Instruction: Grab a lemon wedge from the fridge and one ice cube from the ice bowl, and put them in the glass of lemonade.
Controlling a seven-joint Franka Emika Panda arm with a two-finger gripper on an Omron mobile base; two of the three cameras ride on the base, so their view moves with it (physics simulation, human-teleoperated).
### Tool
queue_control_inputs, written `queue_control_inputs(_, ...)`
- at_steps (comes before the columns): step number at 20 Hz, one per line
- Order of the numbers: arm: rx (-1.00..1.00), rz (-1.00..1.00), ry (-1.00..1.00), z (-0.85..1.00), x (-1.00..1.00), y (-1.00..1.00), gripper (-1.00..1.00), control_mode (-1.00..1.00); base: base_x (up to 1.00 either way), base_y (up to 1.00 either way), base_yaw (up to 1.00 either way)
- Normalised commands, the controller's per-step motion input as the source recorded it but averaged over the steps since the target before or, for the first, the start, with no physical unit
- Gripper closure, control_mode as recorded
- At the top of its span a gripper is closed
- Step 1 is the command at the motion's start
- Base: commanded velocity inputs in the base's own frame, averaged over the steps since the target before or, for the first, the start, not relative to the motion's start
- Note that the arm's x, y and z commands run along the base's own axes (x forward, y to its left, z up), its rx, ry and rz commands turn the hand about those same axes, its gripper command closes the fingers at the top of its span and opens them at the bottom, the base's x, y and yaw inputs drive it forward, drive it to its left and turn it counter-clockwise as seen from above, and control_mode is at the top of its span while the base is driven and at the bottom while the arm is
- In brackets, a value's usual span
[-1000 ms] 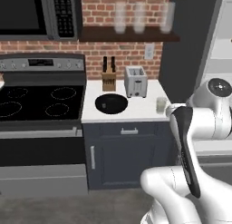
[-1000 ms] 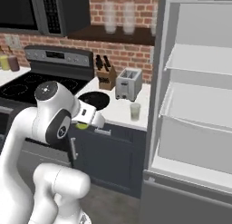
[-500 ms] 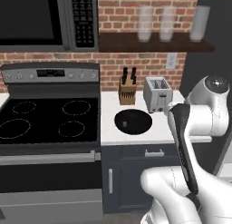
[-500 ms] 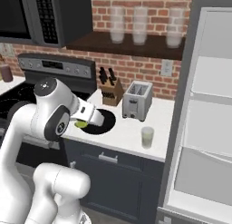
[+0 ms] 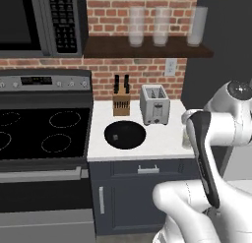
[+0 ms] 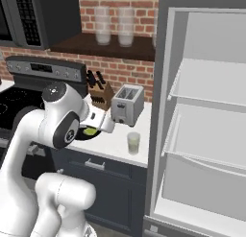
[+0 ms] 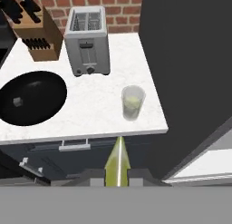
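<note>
I've got the lemon wedge pinched between the fingers, hanging short of the bench edge so I can line up over the glass of lemonade ahead, right of the ice bowl.

lemon wedge yellow-green, in claw | lemonade glass upright on counter
</note>
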Motion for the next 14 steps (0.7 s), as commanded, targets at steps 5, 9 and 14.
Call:
queue_control_inputs(5,0.00,0.00,0.03,-0.06,0.92,-0.31,1.00,-1.00,0.00,0.00,0.00)
queue_control_inputs(9,0.00,0.00,0.06,-0.27,0.90,-0.15,1.00,-1.00,0.00,0.00,0.00)
queue_control_inputs(14,0.00,0.00,0.00,-0.64,0.56,-0.28,1.00,-1.00,0.00,0.00,0.00)
